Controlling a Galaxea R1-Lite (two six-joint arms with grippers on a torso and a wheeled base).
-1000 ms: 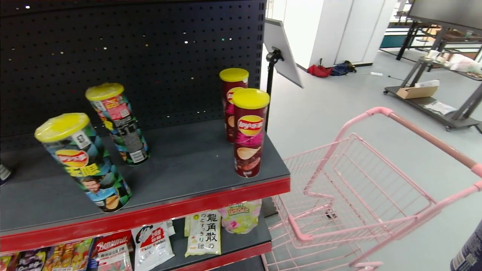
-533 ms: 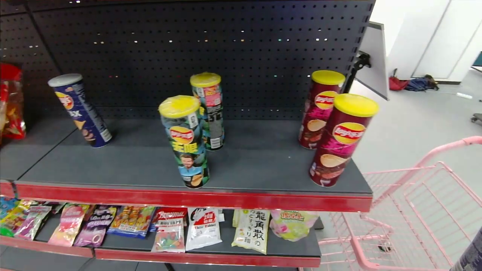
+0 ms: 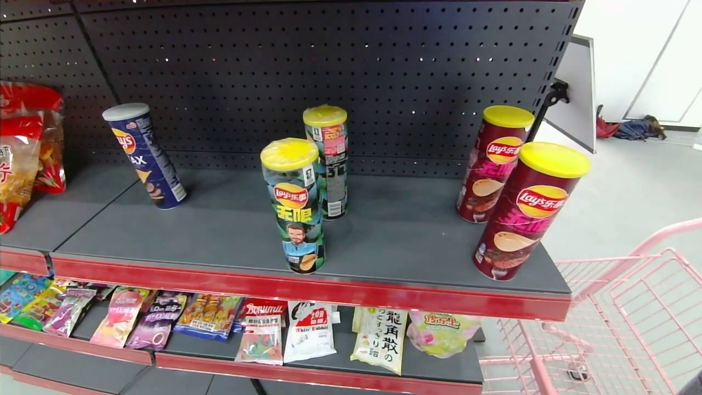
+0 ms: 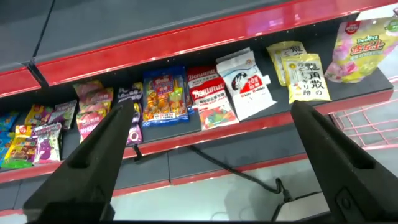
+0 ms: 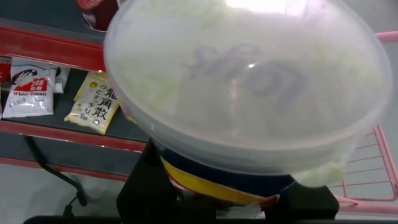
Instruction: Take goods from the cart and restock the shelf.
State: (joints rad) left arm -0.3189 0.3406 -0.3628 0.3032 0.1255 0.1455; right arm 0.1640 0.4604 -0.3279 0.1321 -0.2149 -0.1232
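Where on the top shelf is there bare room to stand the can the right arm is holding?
Widest bare board lies between the blue can and the green cans. A second gap lies between the green cans and the maroon cans. Either looks fit for the held can. Snack bags crowd the lower shelf.

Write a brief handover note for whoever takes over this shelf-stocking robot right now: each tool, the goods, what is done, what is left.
Left tool: open, holding nothing, facing the lower shelf of snack bags.
Right tool: shut on a chip can with a clear lid, near the pink cart.
Top shelf: blue can at the left, two green cans in the middle, two red cans at the right end.
Done: one can is in the grip.
Left: set it on the top shelf, probably beside the blue can, where there is room. Whether the cart holds more cannot be told.
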